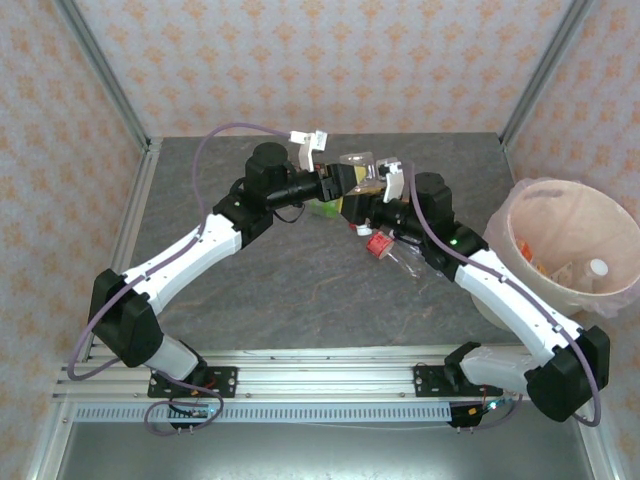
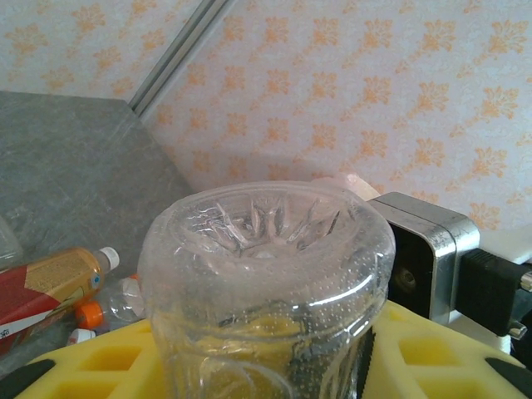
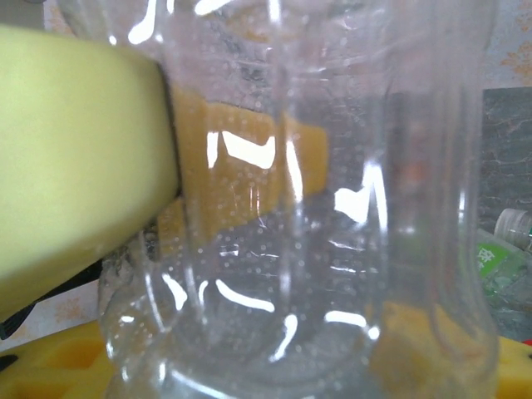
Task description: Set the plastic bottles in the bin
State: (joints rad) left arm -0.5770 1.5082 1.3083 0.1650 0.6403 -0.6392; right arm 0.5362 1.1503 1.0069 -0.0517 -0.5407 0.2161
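Bottle [image 2: 266, 274] up off the table [image 1: 300, 300], mid-back, caught between the two arms. Clear, apparently empty, with fine droplets on the inside wall. Its star-ribbed base faces the left wrist camera.

Left gripper [image 1: 337, 186]: opening at the bottle's base end, yellow pads in view to either side. Right gripper [image 1: 378, 197]: drawn right up to the same bottle. One yellow pad lies against its wall in the right wrist view, but I cannot tell whether the jaws pinch it or merely bracket it.

Bin [image 1: 545, 215] at the right edge of the table, well apart from the grippers, with a few bottles inside. Others loose on the table: a red-capped one [image 1: 378, 245] just below the grippers, and an orange-labelled one [image 2: 50, 283] on its side.

Handling, my guess: very light, thin-walled and slick. The wall will likely dent under a hard squeeze, and the bottle could squirt out sideways. Best hold is across the mid-body or near the stiffer neck, with moderate pressure. With two grippers on one bottle there is some risk of a twist or a drop if both pull.
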